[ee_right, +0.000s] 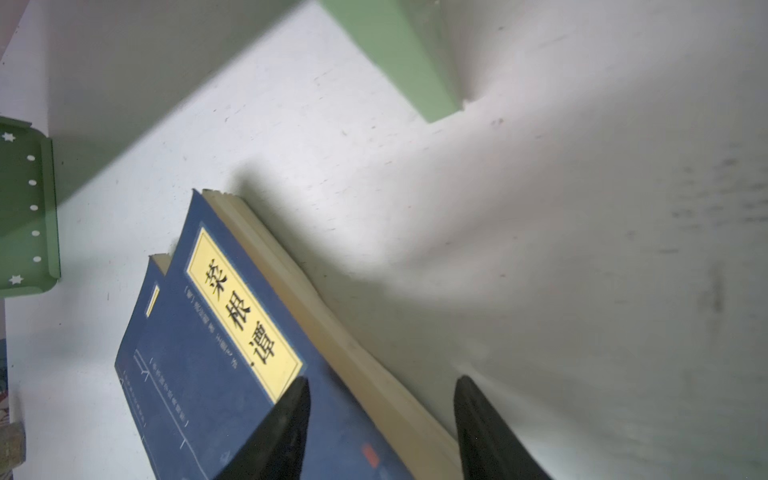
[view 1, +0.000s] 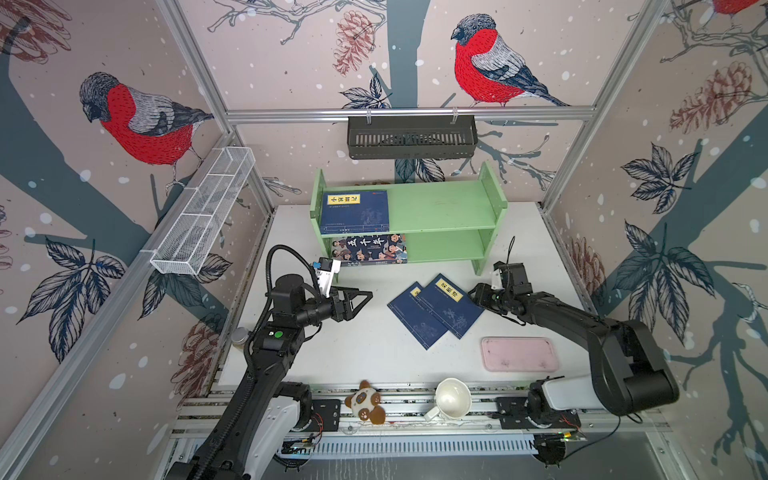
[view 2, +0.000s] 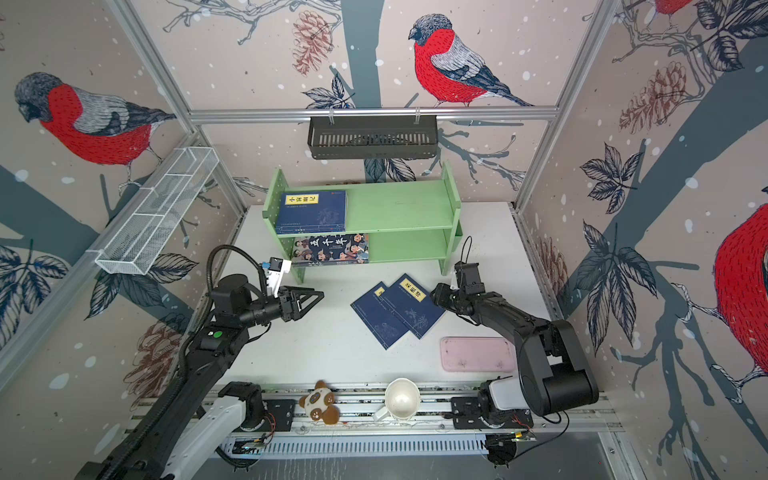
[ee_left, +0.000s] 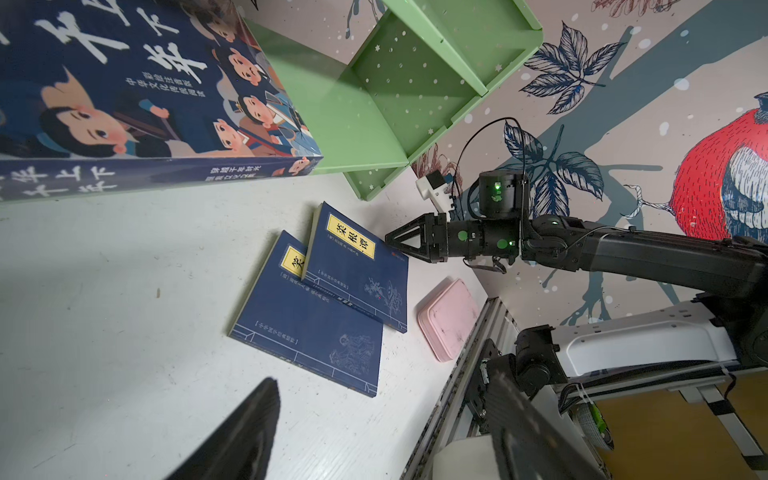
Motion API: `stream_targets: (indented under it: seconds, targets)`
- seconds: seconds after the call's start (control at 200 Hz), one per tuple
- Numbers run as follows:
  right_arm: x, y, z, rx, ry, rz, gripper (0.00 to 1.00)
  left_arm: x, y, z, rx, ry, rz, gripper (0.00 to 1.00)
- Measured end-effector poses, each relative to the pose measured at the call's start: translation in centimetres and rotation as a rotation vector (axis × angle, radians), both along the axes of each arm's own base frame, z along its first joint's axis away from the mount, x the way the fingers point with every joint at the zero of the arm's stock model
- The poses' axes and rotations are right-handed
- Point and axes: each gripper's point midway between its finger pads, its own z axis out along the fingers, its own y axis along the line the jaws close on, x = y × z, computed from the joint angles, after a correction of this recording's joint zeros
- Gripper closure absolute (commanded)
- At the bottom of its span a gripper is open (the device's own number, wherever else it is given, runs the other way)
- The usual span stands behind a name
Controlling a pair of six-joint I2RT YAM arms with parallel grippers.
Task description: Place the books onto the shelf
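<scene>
The light green shelf (view 1: 440, 208) (view 2: 399, 208) stands at the back of the table. One navy book (view 1: 355, 212) lies flat on its top tier, and the cartoon-cover book (view 1: 370, 248) (ee_left: 124, 91) lies on the lower tier. Two more navy books overlap on the table, the upper one (view 1: 451, 305) (ee_left: 357, 270) (ee_right: 232, 332) partly covering the lower one (view 1: 415, 326) (ee_left: 307, 328). My right gripper (view 1: 473, 293) (ee_right: 380, 382) is open at the upper book's right edge, with one finger over the cover and the other over bare table. My left gripper (view 1: 368, 296) (ee_left: 386, 415) hangs open and empty, left of the books.
A pink tray (view 1: 518, 353) lies just in front of the right arm. A white mug (view 1: 452, 399) and a plush toy (view 1: 365, 403) sit on the front rail, a small jar (view 1: 240, 336) at the table's left edge. A black slotted basket (view 1: 411, 137) and a white wire basket (view 1: 203, 212) hang on the walls.
</scene>
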Motion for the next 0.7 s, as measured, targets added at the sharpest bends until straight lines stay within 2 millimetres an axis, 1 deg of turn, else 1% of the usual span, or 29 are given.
stream_targets:
  seconds: [0.1, 0.185, 0.28, 0.37, 0.455, 0.565, 0.615, 0.7]
  targets:
    - [-0.3, 1.5, 0.0, -0.009, -0.007, 0.058, 0.43, 0.0, -0.4, 0.0, -0.004, -0.002, -0.019, 0.22]
    - [-0.9, 2.9, -0.2, -0.014, 0.0, 0.104, 0.43, -0.1, -0.7, -0.3, -0.001, 0.0, -0.032, 0.22]
    - [-1.8, 4.4, -0.4, -0.018, 0.005, 0.155, 0.43, -0.2, -0.8, -1.3, 0.011, 0.014, -0.031, 0.23]
    - [-2.4, 5.1, -0.4, -0.034, 0.001, 0.178, 0.43, -0.3, -0.8, -2.1, 0.02, 0.028, -0.023, 0.23]
    - [-3.0, 5.5, 0.3, -0.027, -0.017, 0.19, 0.42, -0.3, -0.9, -2.2, 0.026, 0.023, -0.017, 0.23]
    - [-3.2, 5.1, 1.3, -0.018, -0.053, 0.159, 0.41, -0.3, -1.2, -2.3, 0.031, 0.014, -0.023, 0.23]
    - [-3.3, 4.7, 1.4, -0.015, -0.059, 0.129, 0.41, -0.4, -1.5, -2.4, 0.034, 0.008, -0.028, 0.23]
    - [-3.4, 4.3, 1.1, -0.01, -0.056, 0.097, 0.41, -0.6, -2.1, -2.6, 0.036, 0.002, -0.048, 0.23]
